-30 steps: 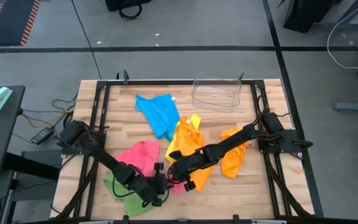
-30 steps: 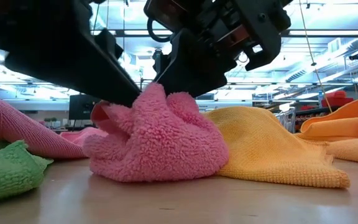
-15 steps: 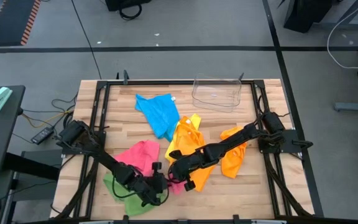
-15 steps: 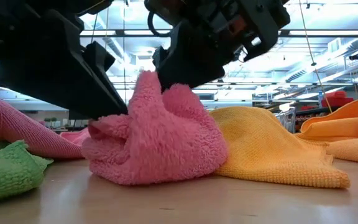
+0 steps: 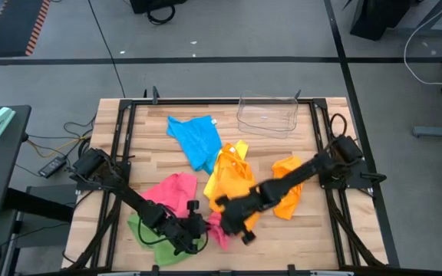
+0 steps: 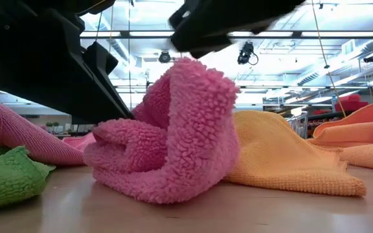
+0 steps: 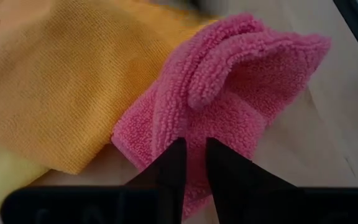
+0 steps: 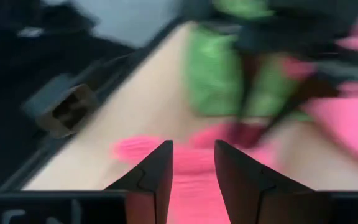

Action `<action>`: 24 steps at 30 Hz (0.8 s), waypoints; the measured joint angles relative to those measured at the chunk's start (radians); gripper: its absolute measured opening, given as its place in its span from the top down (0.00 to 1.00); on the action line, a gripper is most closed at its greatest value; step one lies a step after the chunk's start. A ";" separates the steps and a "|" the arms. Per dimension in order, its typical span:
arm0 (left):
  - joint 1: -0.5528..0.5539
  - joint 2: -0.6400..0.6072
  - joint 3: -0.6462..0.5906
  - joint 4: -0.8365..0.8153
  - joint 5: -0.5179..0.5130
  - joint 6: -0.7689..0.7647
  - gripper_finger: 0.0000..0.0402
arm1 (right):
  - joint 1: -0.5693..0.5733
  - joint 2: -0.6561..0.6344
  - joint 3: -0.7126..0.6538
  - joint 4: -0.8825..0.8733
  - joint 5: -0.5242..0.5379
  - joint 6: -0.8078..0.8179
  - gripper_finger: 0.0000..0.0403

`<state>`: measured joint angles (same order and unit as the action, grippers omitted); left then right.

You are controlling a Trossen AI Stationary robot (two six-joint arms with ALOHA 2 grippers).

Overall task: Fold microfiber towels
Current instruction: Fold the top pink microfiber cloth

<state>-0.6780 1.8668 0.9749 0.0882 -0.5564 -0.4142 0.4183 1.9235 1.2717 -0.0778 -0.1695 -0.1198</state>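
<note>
The left gripper (image 7: 191, 163) has its two dark fingers (image 7: 171, 167) drawn nearly together on the edge of the pink towel (image 7: 229, 118), pinching a fold of it; in the left wrist view the pink pile rises in a rolled lip beyond the fingertips, with the orange towel (image 7: 61, 93) lying against it toward the upper left of that frame. The right gripper (image 8: 191, 165) shows its fingers (image 8: 157, 171) standing a narrow gap apart with pink cloth blurred beyond them; whether they grip anything I cannot tell. In the high view the left gripper (image 5: 192, 226) sits at the lower centre of the frame, at the bottom tip of the pink towel (image 5: 175, 192), and the right gripper (image 5: 235, 222) is just to its right, over the same lower pink corner. In the low view the pink towel (image 6: 173, 145) is bunched up in the middle of the frame, one flap lifted tall, the green towel (image 6: 5, 175) at the lower left and the orange towel (image 6: 283, 155) to the right. From above, the green towel (image 5: 148, 234) lies at the lower left of the table (image 5: 298, 238), the yellow towel (image 5: 227, 175) at centre, another orange one (image 5: 288, 192) right of centre, the blue towel (image 5: 196, 138) above centre, and a clear plastic bin (image 5: 267, 115) at the upper right.
</note>
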 joint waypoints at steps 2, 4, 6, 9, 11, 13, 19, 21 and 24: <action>0.001 0.000 0.000 -0.007 0.000 -0.001 0.84 | 0.045 0.018 -0.013 0.010 0.017 -0.024 0.69; 0.003 0.000 0.000 -0.010 0.000 -0.002 0.84 | 0.091 0.035 -0.024 -0.001 0.069 -0.044 0.69; 0.003 0.000 0.000 -0.010 0.000 -0.014 0.84 | 0.131 0.036 -0.034 0.004 0.153 -0.060 0.69; 0.007 0.000 0.000 -0.011 0.001 -0.027 0.84 | 0.163 0.033 -0.055 0.041 0.252 -0.069 0.70; 0.008 0.000 0.000 -0.012 0.000 -0.036 0.85 | 0.160 0.034 -0.079 0.100 0.244 -0.077 0.72; 0.008 0.000 0.000 -0.014 0.000 -0.040 0.85 | 0.140 0.034 -0.112 0.201 0.212 -0.087 0.73; 0.008 0.000 0.000 -0.023 0.000 -0.047 0.85 | 0.068 0.035 -0.185 0.327 0.122 -0.087 0.77; 0.008 0.000 0.000 -0.028 0.000 -0.046 0.85 | 0.053 0.044 -0.186 0.333 0.119 -0.088 0.78; 0.013 0.000 0.000 -0.027 0.000 -0.046 0.85 | 0.037 0.045 -0.188 0.337 0.124 -0.142 0.78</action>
<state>-0.6649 1.8671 0.9749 0.0609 -0.5560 -0.4603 0.4550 1.9690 1.0836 0.2588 -0.0458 -0.2615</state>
